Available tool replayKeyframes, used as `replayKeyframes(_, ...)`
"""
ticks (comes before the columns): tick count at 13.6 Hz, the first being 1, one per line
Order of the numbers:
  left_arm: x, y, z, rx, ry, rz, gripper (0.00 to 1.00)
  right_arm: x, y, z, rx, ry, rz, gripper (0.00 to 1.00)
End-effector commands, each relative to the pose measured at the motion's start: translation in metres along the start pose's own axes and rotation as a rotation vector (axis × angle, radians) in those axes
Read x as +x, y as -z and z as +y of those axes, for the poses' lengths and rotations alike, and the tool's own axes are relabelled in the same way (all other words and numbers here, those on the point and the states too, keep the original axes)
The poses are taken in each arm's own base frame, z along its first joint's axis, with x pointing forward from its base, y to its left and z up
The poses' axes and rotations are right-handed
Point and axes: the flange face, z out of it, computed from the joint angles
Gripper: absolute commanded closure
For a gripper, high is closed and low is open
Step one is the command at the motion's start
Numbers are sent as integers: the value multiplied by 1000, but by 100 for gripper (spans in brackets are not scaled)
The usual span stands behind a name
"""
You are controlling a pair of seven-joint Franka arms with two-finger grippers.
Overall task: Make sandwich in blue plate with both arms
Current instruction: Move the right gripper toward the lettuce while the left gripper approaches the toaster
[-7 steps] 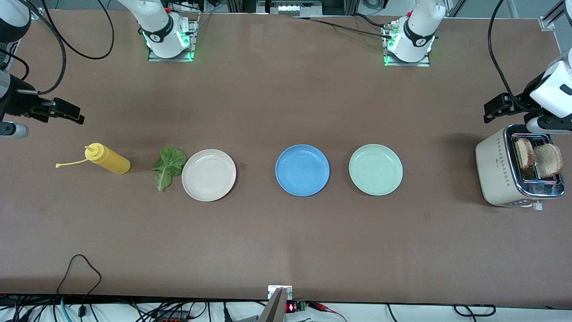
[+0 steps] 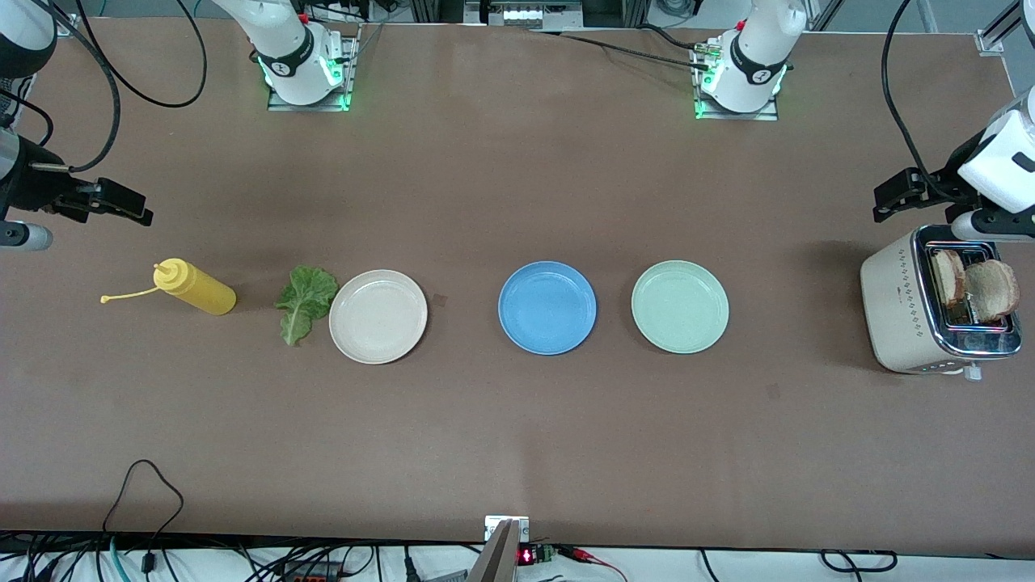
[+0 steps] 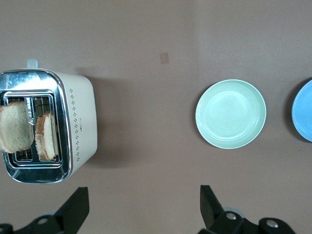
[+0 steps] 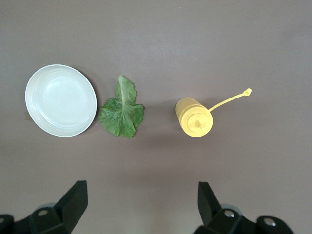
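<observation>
Brown table [image 2: 517, 436] is bearing an empty blue plate [image 2: 547, 307]; left gripper [image 3: 141, 209] and right gripper [image 4: 139, 207] are hovering at opposite ends, fingers spread.

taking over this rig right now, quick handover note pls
Left end effector: open, empty, up in the air beside the toaster.
Right end effector: open, empty, hovering at the right arm's end of the table, near the yellow squeeze bottle.
Things: two bread slices stand in the toaster's slots. Lettuce leaf lies on the table touching the beige plate. Blue plate sits mid-table, beside the pale green plate; all three hold nothing.
Done: nothing.
Left: bread, lettuce, bread stacked on the blue plate.
</observation>
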Motion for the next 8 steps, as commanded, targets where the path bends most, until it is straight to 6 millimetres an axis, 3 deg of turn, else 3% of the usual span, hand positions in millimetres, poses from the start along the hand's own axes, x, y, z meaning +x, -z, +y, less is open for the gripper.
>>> replayKeyframes(1,3,4,-2,-26,-3,-11,0,3,-7,0,0,-4,-8,0)
replayKeyframes(5,3,4,-1,-26,2,-12,0,8,-20,-5,-4,5,-36,0)
replayKeyframes(8,4,-12,-2,2,7,-85,0,13,-32,-11,-6,15,-59,0)
